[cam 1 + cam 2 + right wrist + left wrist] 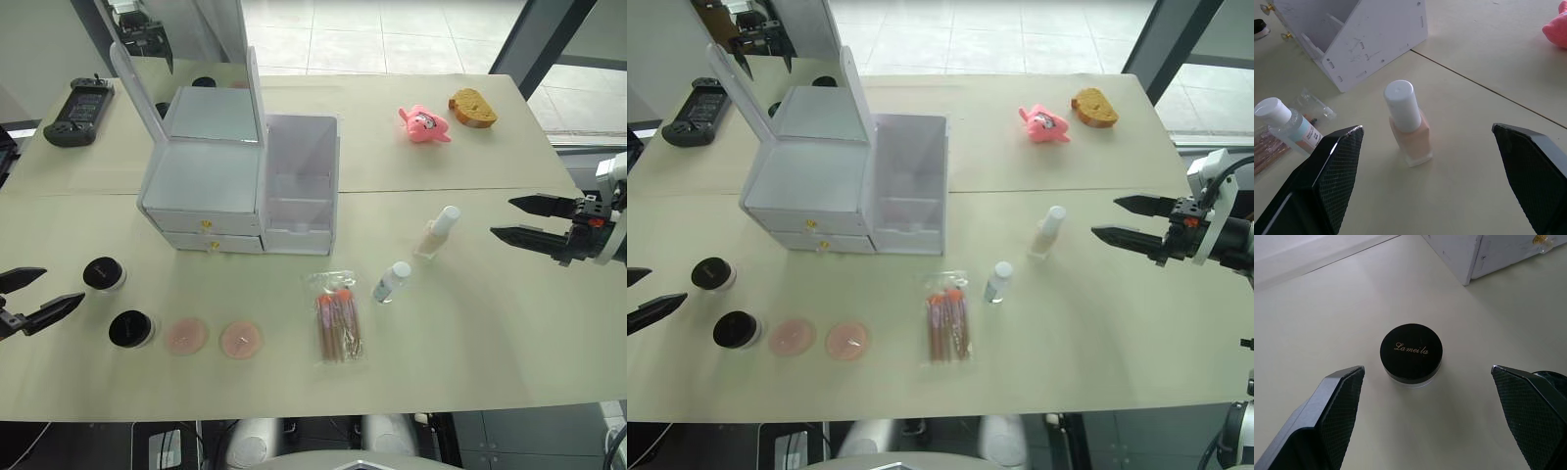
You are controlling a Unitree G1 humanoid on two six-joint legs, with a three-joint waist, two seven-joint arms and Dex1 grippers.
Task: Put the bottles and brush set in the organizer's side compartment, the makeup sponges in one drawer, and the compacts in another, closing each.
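On the beige tabletop [470, 323], the organizer [240, 186] stands at the far left with its mirror lid up, both drawers shut and the side compartment [299, 186] on its right end. The left pincer [24, 297] hovers at the near left edge, fingers spread and holding nothing, pointing at one of the compacts [1411, 354]; the second compact [130, 329] sits just nearer. Right of that one lie the two makeup sponges [186, 336], side by side. The brush set [338, 323] lies near the middle, with the short clear bottle [391, 282] just to its right and the taller beige bottle [1409, 128] farther right, both upright. The right pincer [534, 222] hangs at the right edge, released and wide, aimed at the beige bottle.
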